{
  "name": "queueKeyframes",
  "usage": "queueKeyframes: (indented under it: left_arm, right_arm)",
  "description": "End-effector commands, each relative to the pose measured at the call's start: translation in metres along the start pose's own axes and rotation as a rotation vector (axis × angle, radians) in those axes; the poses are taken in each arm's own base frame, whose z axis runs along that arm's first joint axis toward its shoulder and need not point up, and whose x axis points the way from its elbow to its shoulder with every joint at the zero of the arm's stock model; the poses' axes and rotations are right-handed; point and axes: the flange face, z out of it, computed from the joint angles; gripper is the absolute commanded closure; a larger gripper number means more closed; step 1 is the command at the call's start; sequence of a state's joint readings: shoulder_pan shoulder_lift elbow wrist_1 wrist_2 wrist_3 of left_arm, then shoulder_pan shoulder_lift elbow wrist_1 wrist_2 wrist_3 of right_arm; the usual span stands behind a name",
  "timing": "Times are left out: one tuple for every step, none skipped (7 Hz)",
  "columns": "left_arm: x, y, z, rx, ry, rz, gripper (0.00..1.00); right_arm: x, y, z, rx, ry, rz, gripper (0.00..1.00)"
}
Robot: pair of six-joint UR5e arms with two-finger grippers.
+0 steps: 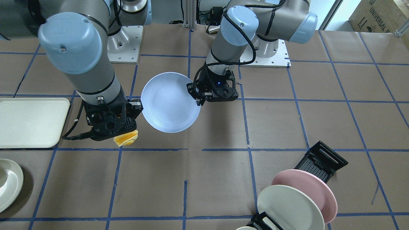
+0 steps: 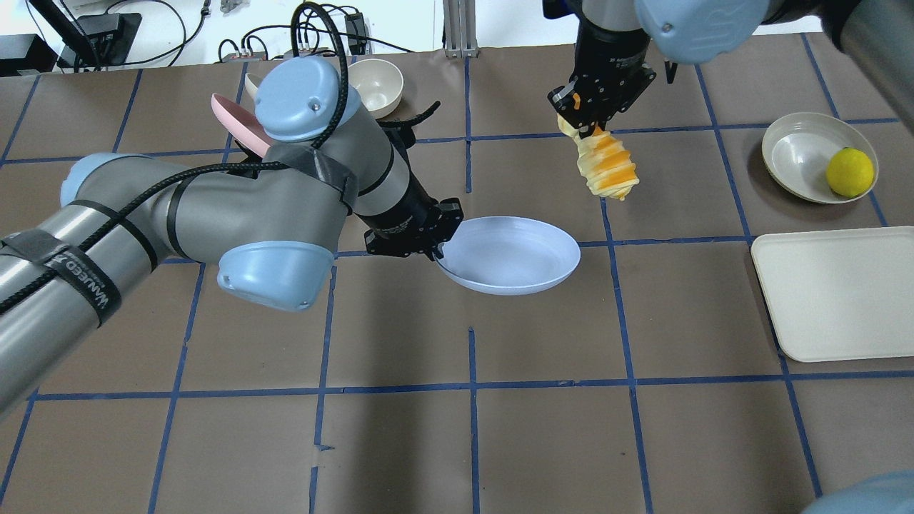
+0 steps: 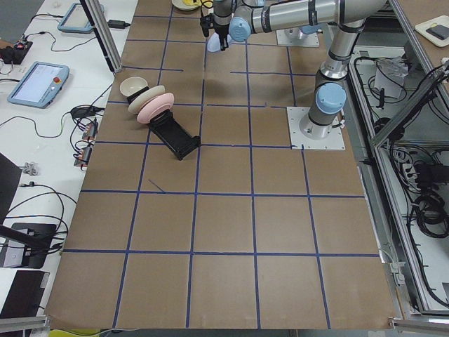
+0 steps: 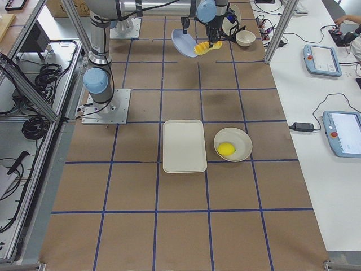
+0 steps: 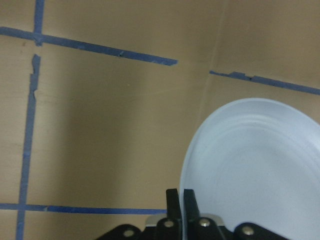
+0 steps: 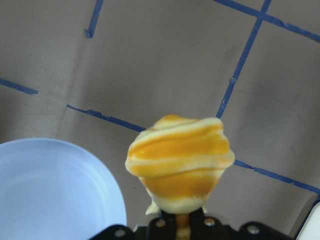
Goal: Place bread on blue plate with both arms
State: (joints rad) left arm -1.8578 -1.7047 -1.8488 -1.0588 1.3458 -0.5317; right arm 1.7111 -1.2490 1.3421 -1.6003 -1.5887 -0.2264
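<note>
My left gripper (image 2: 437,251) is shut on the near-left rim of the pale blue plate (image 2: 510,253) and holds it slightly tilted well above the table. In the left wrist view the fingers (image 5: 173,199) pinch the plate's edge (image 5: 260,170). My right gripper (image 2: 582,127) is shut on one end of the bread (image 2: 607,168), a pale yellow loaf with orange stripes that hangs down in the air, beyond and to the right of the plate. The right wrist view shows the bread (image 6: 180,160) end-on, with the plate (image 6: 55,185) at lower left.
A cream tray (image 2: 835,293) and a cream bowl (image 2: 796,153) holding a lemon (image 2: 850,171) lie on the right. A black rack (image 1: 321,161) with a pink plate (image 1: 311,188) and a cream plate (image 1: 290,207) stands on the left side. A cream bowl (image 2: 375,86) is behind it.
</note>
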Motion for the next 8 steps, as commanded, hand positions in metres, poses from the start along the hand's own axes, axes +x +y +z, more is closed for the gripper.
queueKeyframes:
  left_arm:
    - [0.009,-0.010,0.013,0.033,0.018,0.019,0.00]
    - [0.004,-0.017,0.000,0.055,0.030,0.090,0.01]
    - [-0.022,-0.043,-0.010,0.064,0.023,0.187,0.00]
    - [-0.069,-0.079,-0.020,0.040,0.005,0.264,0.00]
    - [-0.110,-0.102,-0.034,0.001,-0.006,0.329,0.00]
    - [-0.136,-0.117,-0.050,-0.018,-0.009,0.332,0.00]
    - [-0.137,-0.123,-0.066,-0.034,-0.017,0.319,0.00]
    - [-0.138,-0.122,-0.090,-0.060,-0.028,0.305,0.00]
  right_arm:
    - [-0.008,-0.008,0.016,-0.005,0.005,-0.015,0.98]
    - [-0.008,-0.009,0.014,0.007,0.013,-0.016,0.98]
    - [-0.010,-0.009,0.015,0.006,0.011,-0.018,0.98]
    - [-0.013,-0.012,0.021,-0.003,0.003,-0.023,0.98]
    - [-0.024,-0.013,0.025,-0.008,-0.001,-0.038,0.98]
    - [-0.040,-0.018,0.037,-0.026,-0.007,-0.028,0.98]
    - [-0.066,-0.024,0.053,-0.042,-0.006,-0.026,0.98]
    - [-0.086,-0.032,0.078,-0.045,-0.001,-0.034,0.98]
